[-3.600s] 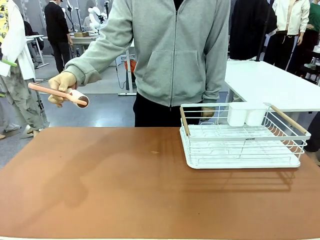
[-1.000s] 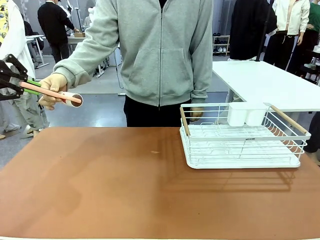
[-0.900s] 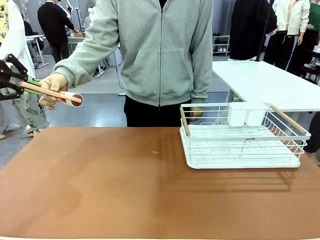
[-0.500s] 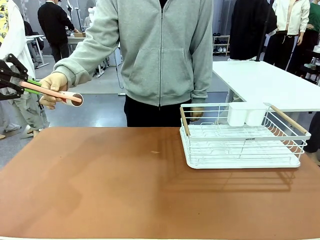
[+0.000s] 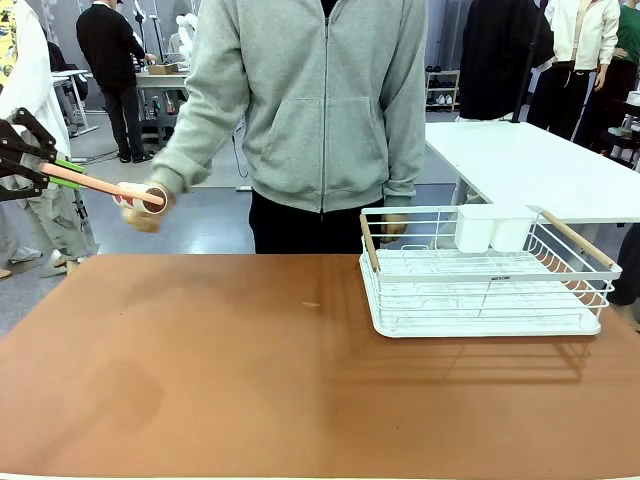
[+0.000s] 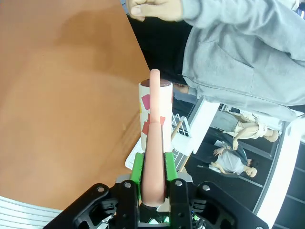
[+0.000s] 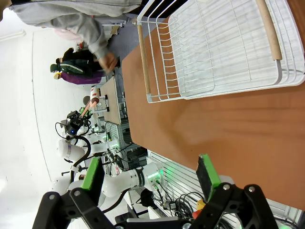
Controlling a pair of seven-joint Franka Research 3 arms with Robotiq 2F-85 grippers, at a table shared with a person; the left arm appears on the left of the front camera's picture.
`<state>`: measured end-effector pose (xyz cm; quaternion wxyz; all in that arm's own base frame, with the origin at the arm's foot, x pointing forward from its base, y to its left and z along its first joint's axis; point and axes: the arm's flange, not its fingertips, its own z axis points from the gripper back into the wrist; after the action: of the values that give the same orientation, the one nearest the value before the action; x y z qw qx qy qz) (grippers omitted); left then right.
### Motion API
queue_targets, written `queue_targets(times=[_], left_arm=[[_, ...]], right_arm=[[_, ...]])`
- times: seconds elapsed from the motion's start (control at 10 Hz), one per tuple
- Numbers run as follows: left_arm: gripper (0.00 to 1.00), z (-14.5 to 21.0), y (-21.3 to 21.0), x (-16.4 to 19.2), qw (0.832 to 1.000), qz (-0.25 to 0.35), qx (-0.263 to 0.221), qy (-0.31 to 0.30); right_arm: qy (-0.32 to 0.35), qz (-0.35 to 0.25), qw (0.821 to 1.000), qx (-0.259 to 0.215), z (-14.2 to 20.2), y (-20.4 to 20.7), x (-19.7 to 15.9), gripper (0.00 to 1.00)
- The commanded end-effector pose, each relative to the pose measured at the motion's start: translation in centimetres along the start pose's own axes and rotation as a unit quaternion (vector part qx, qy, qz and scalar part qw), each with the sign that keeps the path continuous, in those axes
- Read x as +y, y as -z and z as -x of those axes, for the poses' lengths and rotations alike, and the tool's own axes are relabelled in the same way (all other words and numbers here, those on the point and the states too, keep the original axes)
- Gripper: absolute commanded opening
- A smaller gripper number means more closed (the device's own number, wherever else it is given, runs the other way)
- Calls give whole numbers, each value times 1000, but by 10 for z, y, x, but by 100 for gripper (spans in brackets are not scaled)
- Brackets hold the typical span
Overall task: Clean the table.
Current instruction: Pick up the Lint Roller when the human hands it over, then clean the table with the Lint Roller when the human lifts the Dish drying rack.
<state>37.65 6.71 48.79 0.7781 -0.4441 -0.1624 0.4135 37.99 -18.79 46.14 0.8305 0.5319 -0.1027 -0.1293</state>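
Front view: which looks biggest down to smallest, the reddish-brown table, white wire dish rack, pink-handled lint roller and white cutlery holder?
1. reddish-brown table
2. white wire dish rack
3. pink-handled lint roller and white cutlery holder: too alike to rank

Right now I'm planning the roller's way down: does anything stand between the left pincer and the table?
Only the person's hand, close by the head of the roller that the left pincer holds. Nothing lies on the table's left half; the dish rack stands far right.

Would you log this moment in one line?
left gripper shut on lint roller | right gripper open | person's hand off roller | dish rack on table
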Motion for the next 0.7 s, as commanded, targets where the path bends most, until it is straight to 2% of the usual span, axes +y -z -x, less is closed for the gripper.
queue_targets(times=[0.0, 0.6], left_arm=[[0, 0, -1, 0, 1000, 1, -1, 0], [0, 0, -1, 0, 1000, 1, -1, 0]], right_arm=[[-6, -2, 1000, 3, 2, -2, 3, 100], [-6, -2, 1000, 3, 2, -2, 3, 100]])
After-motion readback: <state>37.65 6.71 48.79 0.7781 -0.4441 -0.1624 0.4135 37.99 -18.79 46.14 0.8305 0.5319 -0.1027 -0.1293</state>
